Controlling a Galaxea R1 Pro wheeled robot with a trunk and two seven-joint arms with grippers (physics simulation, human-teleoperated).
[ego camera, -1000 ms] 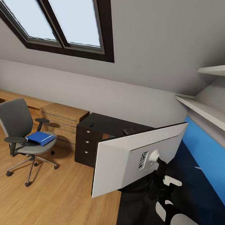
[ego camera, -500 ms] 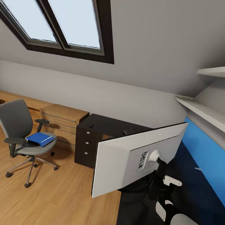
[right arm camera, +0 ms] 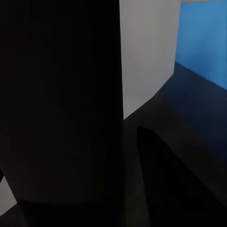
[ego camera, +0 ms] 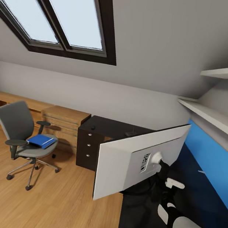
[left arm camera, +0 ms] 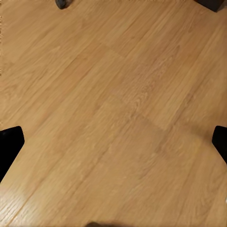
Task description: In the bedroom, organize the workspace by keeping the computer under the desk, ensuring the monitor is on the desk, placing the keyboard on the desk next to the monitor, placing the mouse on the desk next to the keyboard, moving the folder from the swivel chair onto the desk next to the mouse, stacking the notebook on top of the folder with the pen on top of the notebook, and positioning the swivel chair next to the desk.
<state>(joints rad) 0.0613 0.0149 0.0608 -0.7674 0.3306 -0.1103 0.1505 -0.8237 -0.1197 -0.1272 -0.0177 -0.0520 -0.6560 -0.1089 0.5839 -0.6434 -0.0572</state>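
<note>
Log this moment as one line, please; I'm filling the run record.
monitor: tilted over desk | folder: on swivel chair | left hand: open over floor

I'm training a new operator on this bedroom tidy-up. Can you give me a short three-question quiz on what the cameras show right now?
1. True or false: the folder lies on the chair seat.
2. Which side of the monitor faces the head camera? A) black front B) white back
3. Fill in: the left wrist camera looks down at a wooden ____.

Key: 1 true; 2 B; 3 floor.
</note>
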